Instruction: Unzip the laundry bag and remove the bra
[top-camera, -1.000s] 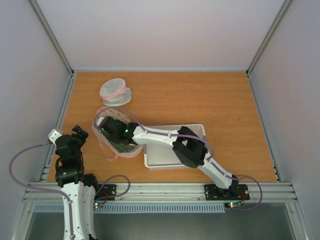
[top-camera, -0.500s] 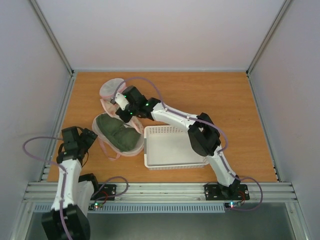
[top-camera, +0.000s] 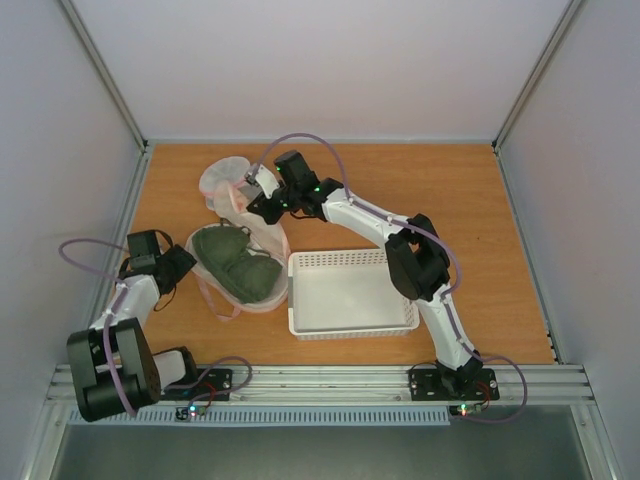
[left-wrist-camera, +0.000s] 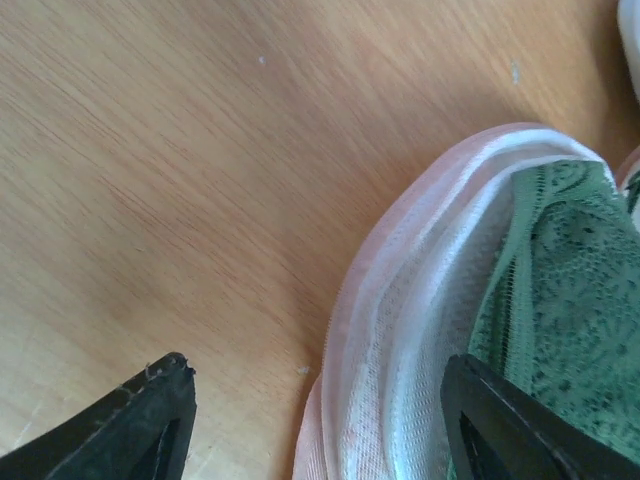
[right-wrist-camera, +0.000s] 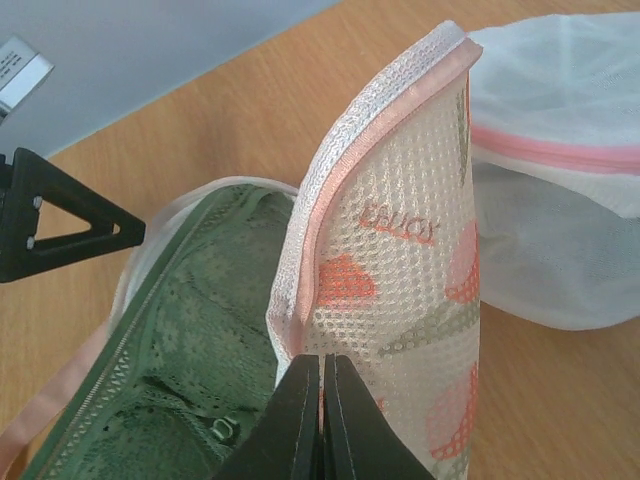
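Laundry bag (right-wrist-camera: 400, 250), its flap clenched upright in my right end effector (right-wrist-camera: 322, 365), bares the bra (right-wrist-camera: 190, 330) for my released left end effector (left-wrist-camera: 315, 370).

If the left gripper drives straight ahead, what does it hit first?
Probably the open rim of the laundry bag, directly ahead of the left gripper; the bra sits just beyond it. Depth is unclear.

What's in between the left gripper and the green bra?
Just the bag's pink-and-white rim. The left wrist view shows it running between the left gripper's fingers, with the bra just inside it.
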